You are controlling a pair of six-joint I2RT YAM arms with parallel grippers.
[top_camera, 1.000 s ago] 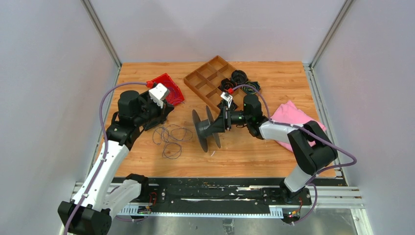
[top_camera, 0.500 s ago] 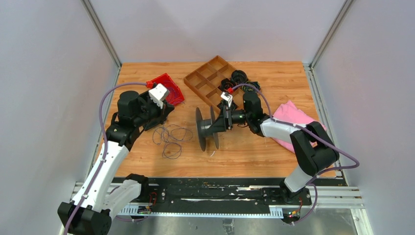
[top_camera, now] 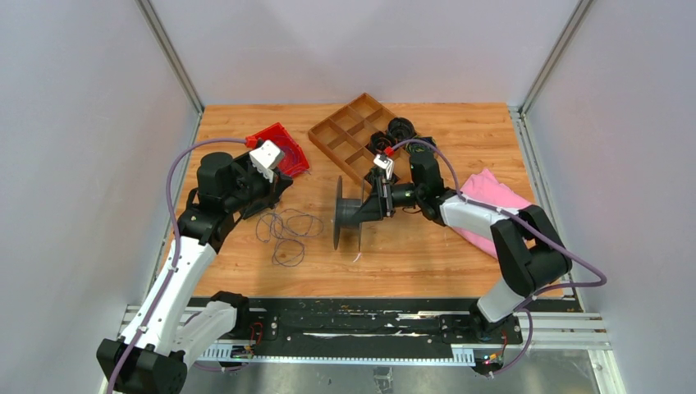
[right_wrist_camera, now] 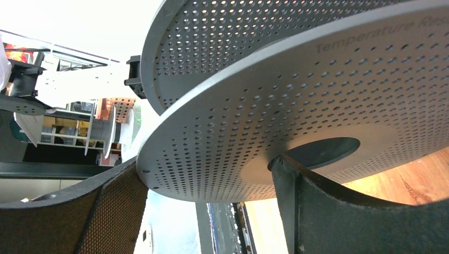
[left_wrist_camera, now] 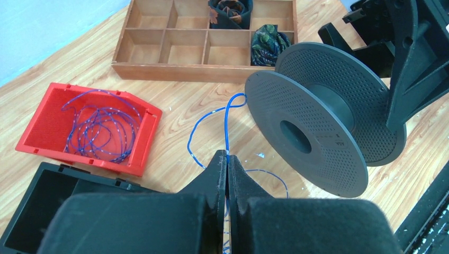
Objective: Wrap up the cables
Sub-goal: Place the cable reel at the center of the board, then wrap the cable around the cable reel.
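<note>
My left arm rises from the near-left corner and bends over the left side of the worktop (top_camera: 427,254). It carries the left end effector (top_camera: 283,185) just on the near side of the red bin (top_camera: 294,158), aimed down and to the right. From above, the cable (top_camera: 283,220) reads only as loose dark loops lying on the wood between this arm and the spool (top_camera: 351,215).

My left wrist view adds the grip. The fingers (left_wrist_camera: 212,174) are pressed together on the cable, and a thin blue strand climbs from between them. It curls into a small loop close to the spool's nearer flange. The same view shows more cables (left_wrist_camera: 95,127) heaped inside the red bin and coiled cables (left_wrist_camera: 270,42) sitting in two compartments of the wooden tray (left_wrist_camera: 201,71).

My right arm comes from the near-right corner and passes over the pink cloth (top_camera: 492,193), with its forearm pointing left. It holds the right end effector (top_camera: 371,205) level against the spool, which stands on edge near the middle of the worktop.

The top view hides those fingers. My right wrist view shows them spread wide. One finger (right_wrist_camera: 288,190) reaches the hub hole and the other sits at the rim of the perforated flange, so they are gripping the spool between them.
</note>
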